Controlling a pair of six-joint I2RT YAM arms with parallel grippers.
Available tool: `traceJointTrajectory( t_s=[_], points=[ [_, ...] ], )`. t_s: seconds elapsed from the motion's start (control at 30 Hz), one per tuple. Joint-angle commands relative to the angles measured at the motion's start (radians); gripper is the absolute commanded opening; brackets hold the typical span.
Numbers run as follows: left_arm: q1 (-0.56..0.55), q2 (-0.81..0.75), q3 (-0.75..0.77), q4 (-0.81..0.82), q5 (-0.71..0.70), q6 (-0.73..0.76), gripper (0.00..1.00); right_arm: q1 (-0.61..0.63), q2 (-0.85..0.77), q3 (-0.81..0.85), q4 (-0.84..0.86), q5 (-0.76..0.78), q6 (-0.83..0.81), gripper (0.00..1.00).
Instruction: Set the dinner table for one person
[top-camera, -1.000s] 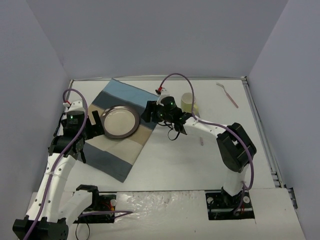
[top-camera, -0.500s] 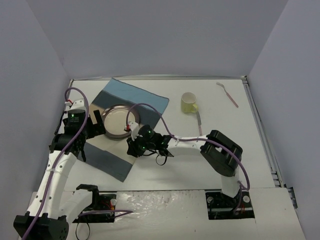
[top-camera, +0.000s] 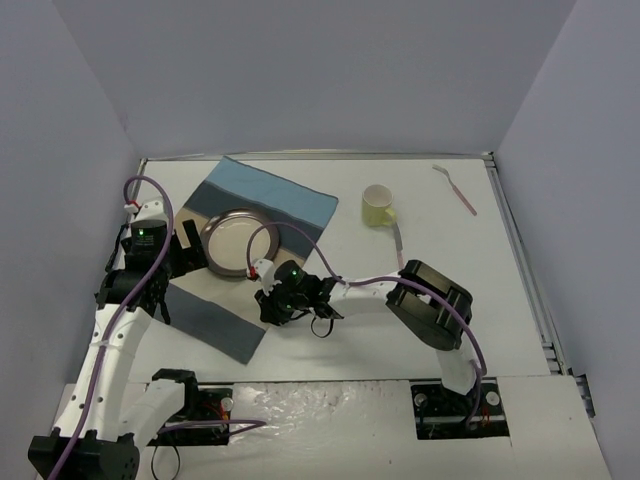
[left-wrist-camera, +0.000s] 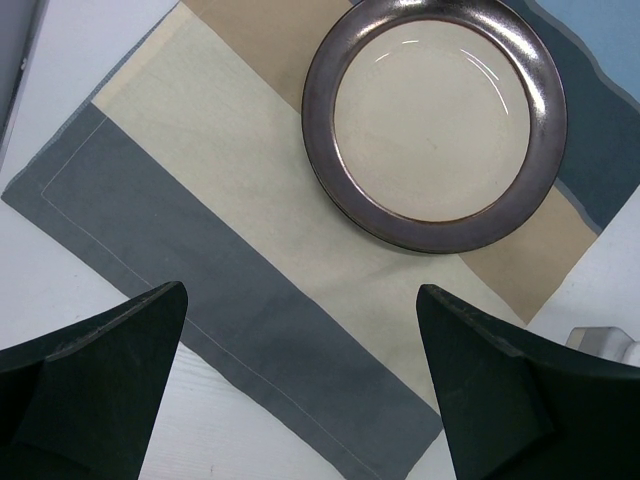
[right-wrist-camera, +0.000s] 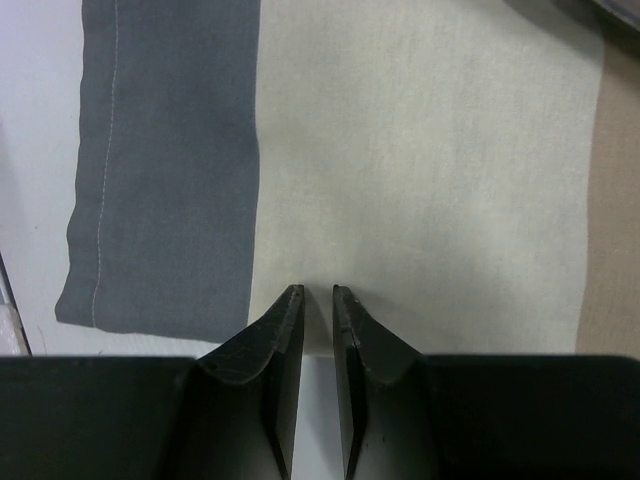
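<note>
The dinner table (top-camera: 400, 330) is a white top with metal edge rails. A blue, beige and grey striped placemat (top-camera: 290, 200) lies at the left on it, with a dark-rimmed cream plate (top-camera: 238, 243) on top. My right gripper (top-camera: 268, 305) is low at the placemat's near right edge. In the right wrist view its jaws (right-wrist-camera: 317, 290) stand nearly together, tips over the beige stripe (right-wrist-camera: 430, 150), with nothing seen between them. My left gripper (top-camera: 178, 270) is open and empty above the placemat's left part (left-wrist-camera: 250, 300), near the plate (left-wrist-camera: 435, 115).
A pale yellow mug (top-camera: 377, 206) stands right of the placemat. A grey utensil (top-camera: 398, 242) lies near it. A pink utensil (top-camera: 455, 187) lies at the far right. Walls close the left, back and right sides.
My right gripper has moved from the placemat's far right edge, near the mug, down to its near right edge. The grey utensil now shows. The left arm has hardly moved.
</note>
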Motion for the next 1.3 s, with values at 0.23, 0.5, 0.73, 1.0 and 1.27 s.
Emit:
traceJointTrajectory(
  t_s=[0.23, 0.5, 0.73, 1.0, 1.27],
  points=[
    [0.007, 0.042, 0.015, 0.040, -0.026, -0.003, 0.97, 0.052, -0.097, -0.080, -0.223, -0.032, -0.033, 0.15],
    [0.006, 0.046, 0.008, 0.043, -0.024, -0.010, 0.97, 0.052, -0.159, -0.071, -0.237, -0.006, -0.037, 0.09],
    [0.007, 0.029, 0.002, 0.067, -0.021, -0.005, 0.97, 0.057, -0.256, 0.007, -0.221, 0.019, -0.061, 0.15],
    [0.018, 0.017, -0.005, 0.081, -0.023, 0.001, 0.97, 0.063, -0.076, 0.158, -0.152, 0.023, -0.099, 0.24],
    [0.018, -0.016, -0.014, 0.072, -0.060, 0.003, 0.97, 0.076, 0.060, 0.196, -0.035, 0.055, -0.142, 0.25]
  ],
)
